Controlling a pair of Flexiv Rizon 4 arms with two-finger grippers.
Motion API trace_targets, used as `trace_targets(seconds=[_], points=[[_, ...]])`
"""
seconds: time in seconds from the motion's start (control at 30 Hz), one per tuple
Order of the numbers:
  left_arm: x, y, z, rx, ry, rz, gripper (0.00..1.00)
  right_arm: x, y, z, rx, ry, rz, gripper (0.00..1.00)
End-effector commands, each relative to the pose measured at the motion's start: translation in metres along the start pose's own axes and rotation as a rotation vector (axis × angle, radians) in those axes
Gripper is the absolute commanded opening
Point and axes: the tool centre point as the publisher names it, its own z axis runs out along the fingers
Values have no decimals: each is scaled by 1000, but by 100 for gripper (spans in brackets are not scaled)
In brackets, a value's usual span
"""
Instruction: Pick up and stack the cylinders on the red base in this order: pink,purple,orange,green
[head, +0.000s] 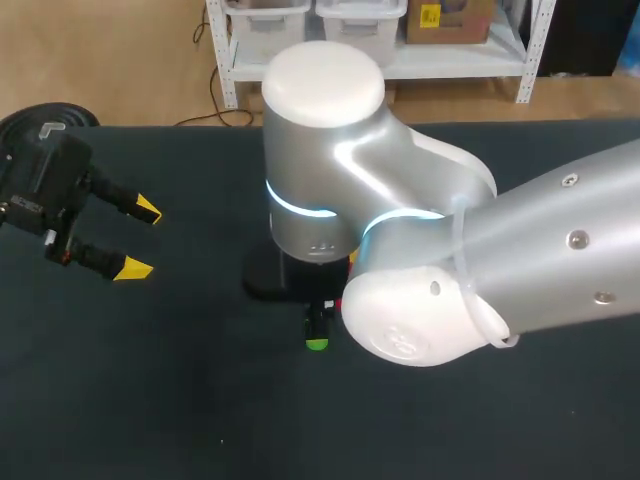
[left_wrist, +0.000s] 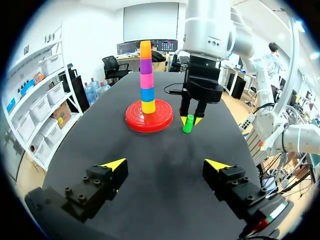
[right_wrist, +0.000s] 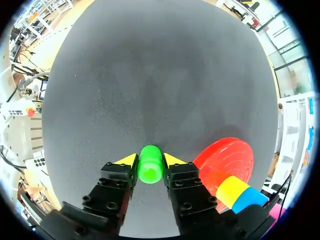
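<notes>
green cylinder (right_wrist: 150, 164): one, on worktop (head: 150, 400), lower centre of head view, near base (left_wrist: 135, 120)
right end effector (right_wrist: 150, 160): clamped on green cylinder
left end effector (head: 138, 238): wide, far left
stack (left_wrist: 146, 75): five cylinders on base
blocking: right arm (head: 430, 260) hides base from head view

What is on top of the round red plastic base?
Bottom to top: yellow cylinder, blue cylinder, pink cylinder, purple cylinder, orange cylinder. The green plastic cylinder is beside the red base, gripped by the right claw. In the head view the right arm covers the stack.
</notes>
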Motion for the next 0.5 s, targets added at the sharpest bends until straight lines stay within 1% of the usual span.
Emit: trace_targets(seconds=[0.03,0.17,0.27,0.3,0.33,0.37,0.43,0.47,0.5], points=[[1,0,0,0,-2,3,100,1,0,1,-4,-4,0,0],[1,0,0,0,-2,3,100,1,0,0,-5,-7,2,0],[1,0,0,0,-2,3,100,0,0,-9,0,-15,3,0],[1,0,0,0,-2,3,100,-1,0,-16,-25,-14,3,0],[1,0,0,0,-2,3,100,-2,0,-23,-17,-10,3,0],[1,0,0,0,-2,3,100,-3,0,-28,-8,-23,6,0],[1,0,0,0,-2,3,100,-4,-2,-51,1,-29,20,0],[1,0,0,0,-2,3,100,-4,-3,-57,2,-29,19,0],[1,0,0,0,-2,3,100,-5,-5,-71,8,-25,18,0]])
